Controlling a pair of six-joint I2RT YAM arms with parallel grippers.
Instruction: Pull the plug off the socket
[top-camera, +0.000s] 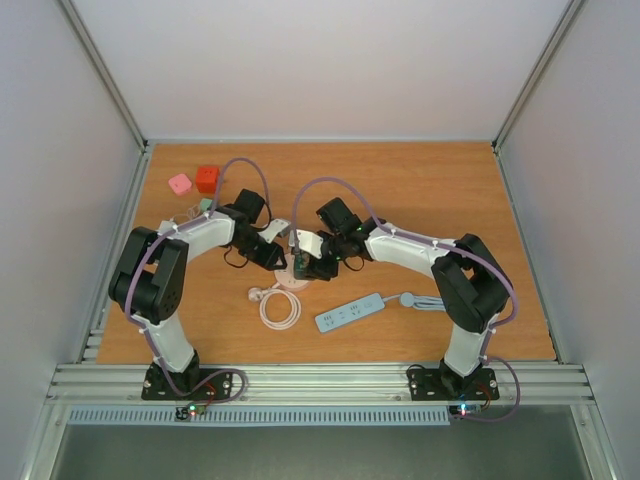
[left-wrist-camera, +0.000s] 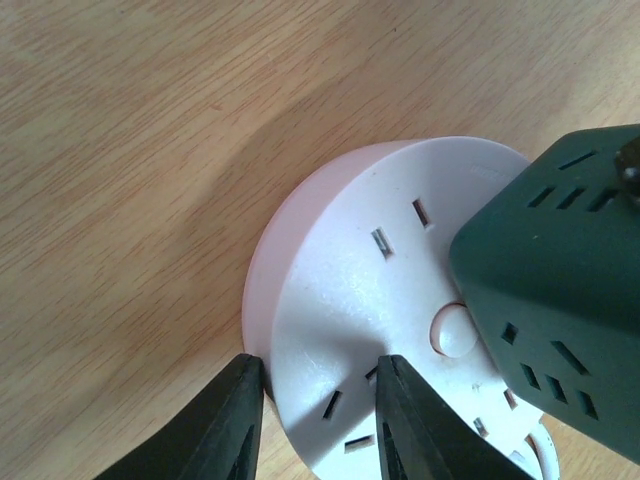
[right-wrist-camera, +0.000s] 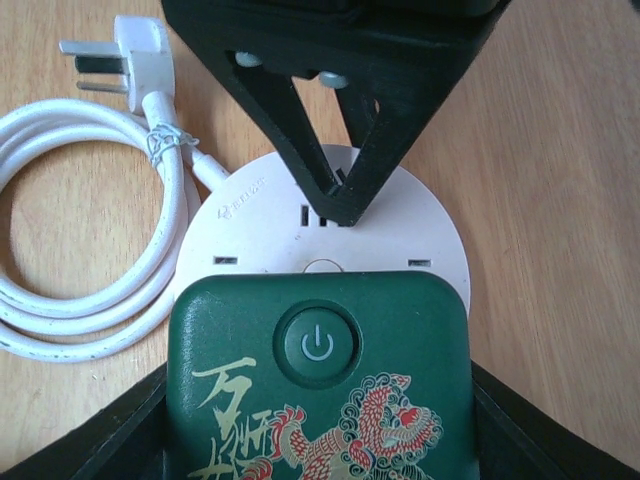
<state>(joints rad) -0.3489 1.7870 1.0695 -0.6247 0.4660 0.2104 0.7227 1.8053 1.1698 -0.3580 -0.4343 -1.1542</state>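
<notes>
The green plug is sitting in the round socket mid-bench, with the right pincer gripping its sides. The left pincer is pinching just the socket's rim. That thin hold is likely risking a slip, letting the socket lift and drag the coiled cable.

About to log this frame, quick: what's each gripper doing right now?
Left gripper: closed on the rim of the round socket.
Right gripper: closed on the green plug.
</notes>
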